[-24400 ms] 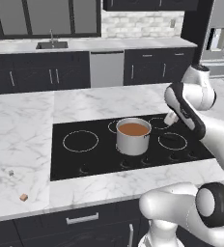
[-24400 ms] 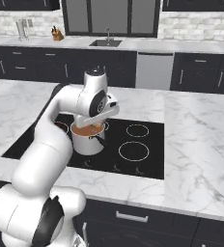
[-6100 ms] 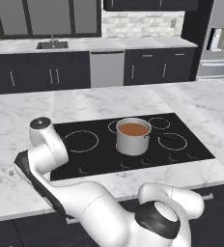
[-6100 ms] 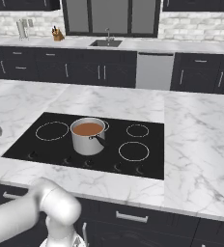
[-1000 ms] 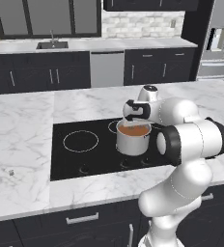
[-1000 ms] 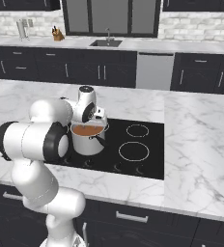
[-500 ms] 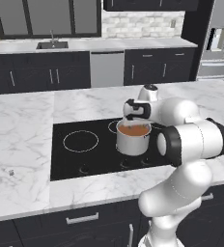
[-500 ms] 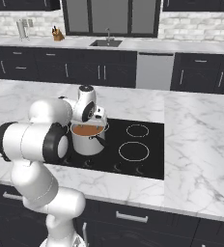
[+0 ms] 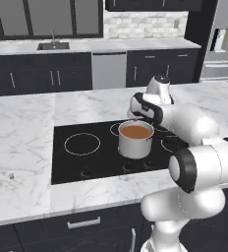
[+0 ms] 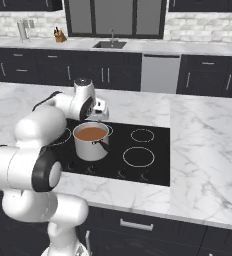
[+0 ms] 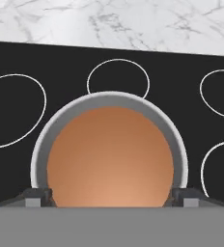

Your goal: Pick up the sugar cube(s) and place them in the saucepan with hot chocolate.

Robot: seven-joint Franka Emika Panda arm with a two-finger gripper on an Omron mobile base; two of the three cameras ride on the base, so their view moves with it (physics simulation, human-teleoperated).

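1. Starting at the far left of the left base view, one tiny pale sugar cube (image 9: 11, 175) lies on the white marble counter (image 9: 22, 147), near the front edge and well apart from the cooktop.
2. Next comes the black cooktop (image 9: 86, 162), set flush in the counter, with thin white burner rings marked on it (one ring, left of the pot, has nothing on it).
3. Near the middle of the cooktop stands the saucepan (image 9: 135, 145), upright, shiny steel with straight sides; in the right base view its short handle points toward the front right.
4. Inside the pan the hot chocolate (image 9: 136, 131) shows as a flat, smooth reddish-brown disc reaching nearly to the rim.
5. Directly above the pan hangs the gripper (image 11: 112, 197), pointing down at the drink; in the hand view the brown surface sits centred between the two dark fingertips (image 11: 36, 197).
6. The fingers are spread wide, one at each side of the pan's rim in the hand view, and nothing is held between them.
7. To the right, the white arm (image 9: 194, 123) bends from its base at the front of the counter up and over the cooktop to the pan.
8. Behind everything runs a back counter with a sink (image 9: 52, 46) and dark cabinets (image 9: 32, 78).
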